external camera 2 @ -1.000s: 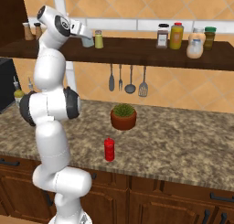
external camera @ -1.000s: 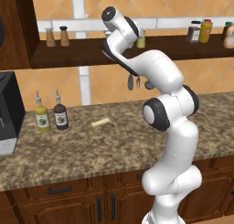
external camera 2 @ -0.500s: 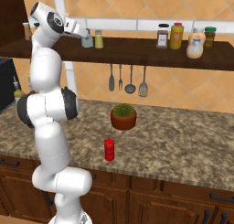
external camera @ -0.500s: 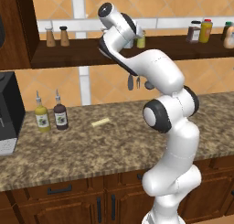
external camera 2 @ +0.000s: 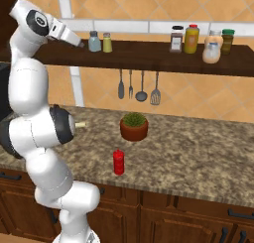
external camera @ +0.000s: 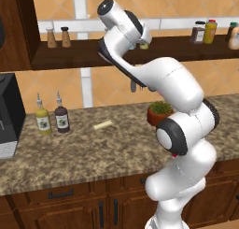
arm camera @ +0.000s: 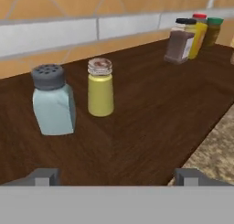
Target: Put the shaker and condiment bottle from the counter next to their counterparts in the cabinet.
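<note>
1. The shaker [arm camera: 54,102] stands upright on the cabinet [external camera 2: 149,53] shelf, just beside the yellow-green shaker [arm camera: 100,88], apart from it.
2. The gripper [arm camera: 116,175] is spread wide, nothing held; a second ago it was clamped near the shaker.
3. The condiment bottle [external camera 2: 118,162] stands on the counter [external camera 2: 198,152], near the potted plant [external camera 2: 134,126].
4. The bottle is judged light, slightly squeezable and tippable; a mid-body grasp is advised.
</note>
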